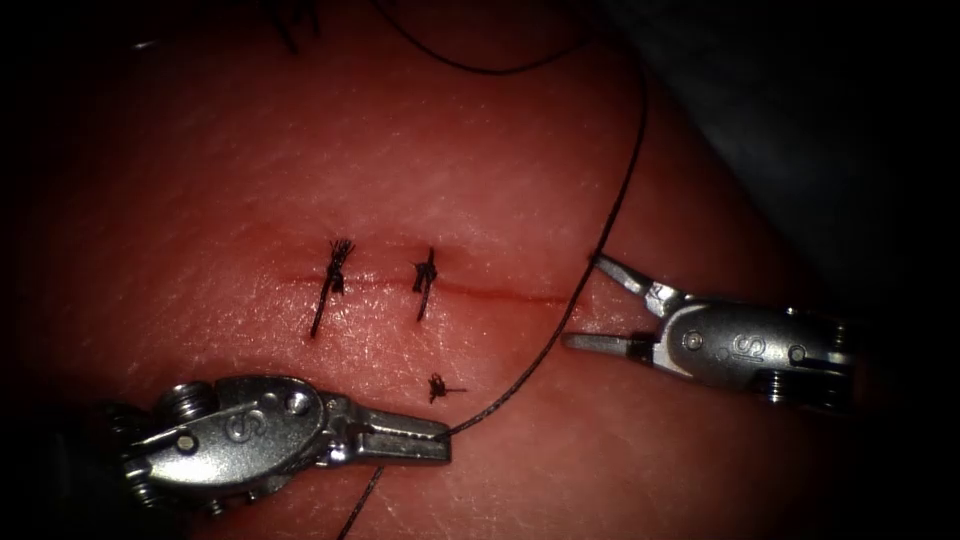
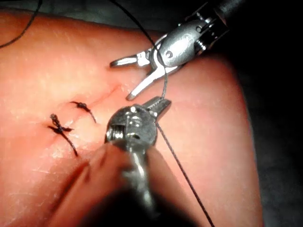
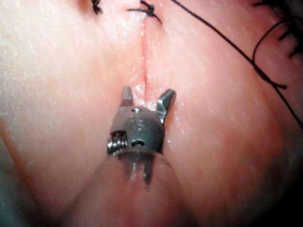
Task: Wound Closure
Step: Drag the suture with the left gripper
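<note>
The tissue [image 1: 480,170] has a thin horizontal cut [image 1: 500,292]. Two knotted stitches [image 1: 335,270] [image 1: 425,280] cross its left part. My left tool [image 1: 443,441] lies in front of the cut, jaws shut on the dark thread [image 1: 620,180]. That thread comes down from the top right, passes the cut's right end and trails off past the left jaws. My right tool [image 1: 583,300] sits at the cut's right end with its jaws open, one on each side of the cut's line, holding nothing. The right wrist view shows those open jaws [image 3: 147,93] astride the cut [image 3: 144,61].
A short cut bit of thread [image 1: 437,387] lies on the tissue just in front of the second stitch. More thread loops across the top of the tissue [image 1: 480,68]. The tissue's edge falls away at the upper right [image 1: 720,150].
</note>
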You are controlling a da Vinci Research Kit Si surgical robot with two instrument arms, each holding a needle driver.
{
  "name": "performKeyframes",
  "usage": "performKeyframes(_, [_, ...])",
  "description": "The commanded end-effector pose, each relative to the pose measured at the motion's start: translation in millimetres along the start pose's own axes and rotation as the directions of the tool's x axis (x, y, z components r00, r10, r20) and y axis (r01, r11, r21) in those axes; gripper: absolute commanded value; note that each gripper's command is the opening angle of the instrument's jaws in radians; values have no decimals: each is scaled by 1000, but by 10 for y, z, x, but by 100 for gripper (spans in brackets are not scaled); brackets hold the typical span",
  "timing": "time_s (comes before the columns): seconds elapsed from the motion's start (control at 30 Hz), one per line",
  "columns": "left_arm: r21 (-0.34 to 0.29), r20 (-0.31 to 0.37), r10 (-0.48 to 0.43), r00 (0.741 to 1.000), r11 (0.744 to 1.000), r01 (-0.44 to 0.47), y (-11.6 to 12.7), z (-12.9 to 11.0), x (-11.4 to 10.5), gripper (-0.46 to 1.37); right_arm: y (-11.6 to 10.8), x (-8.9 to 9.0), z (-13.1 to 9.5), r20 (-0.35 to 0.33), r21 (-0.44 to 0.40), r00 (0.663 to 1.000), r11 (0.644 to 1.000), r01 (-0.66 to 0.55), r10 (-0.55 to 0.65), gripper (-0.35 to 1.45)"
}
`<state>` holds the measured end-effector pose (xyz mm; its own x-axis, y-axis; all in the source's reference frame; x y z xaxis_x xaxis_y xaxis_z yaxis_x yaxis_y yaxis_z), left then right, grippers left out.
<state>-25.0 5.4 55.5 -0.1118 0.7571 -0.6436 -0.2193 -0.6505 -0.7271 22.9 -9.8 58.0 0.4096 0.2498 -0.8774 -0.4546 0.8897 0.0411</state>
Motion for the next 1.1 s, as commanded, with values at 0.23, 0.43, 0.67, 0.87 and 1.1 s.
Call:
performKeyframes(0.23, [45,-41,92,995,995,-90,-46,19,55,-35,-4,-3,-1,0,5,1000,1000,4,-4,133])
performKeyframes(0.43, [100,-77,230,970,970,-222,-88,34,94,-35,-4,-5,0,2,5,1000,1000,5,-5,133])
performKeyframes(0.67, [163,-117,296,948,947,-276,-134,59,114,-35,-8,-7,-1,1,3,1000,1000,8,-8,134])
performKeyframes(0.87, [211,-124,325,938,932,-295,-189,96,116,-35,-9,-7,-2,3,4,1000,1000,9,-9,133])
performKeyframes(1.1, [214,-113,281,953,944,-253,-218,128,95,-35,-12,-7,-5,7,7,1000,1000,10,-10,133])
